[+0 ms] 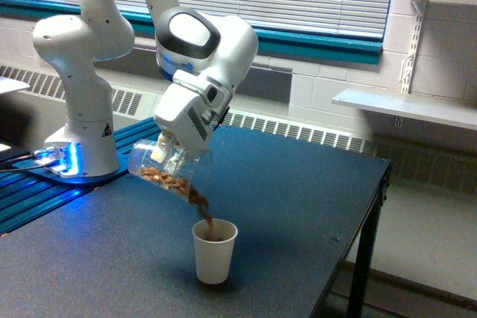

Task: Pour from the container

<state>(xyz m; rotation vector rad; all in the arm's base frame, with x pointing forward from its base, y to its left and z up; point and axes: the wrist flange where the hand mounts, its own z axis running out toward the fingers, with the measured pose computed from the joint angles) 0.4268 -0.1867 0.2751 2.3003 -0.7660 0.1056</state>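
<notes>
The jaws grip the tilted container, nuts spilling into 1 paper cup below on the dark worktop; the arm's base stands apart.

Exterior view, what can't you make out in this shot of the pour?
- How full the paper cup is: its wall and the falling pieces hide the inside.
- The shape of each falling nut: too small and blurred.
- The table's near side: cut off by the bottom edge.
</notes>
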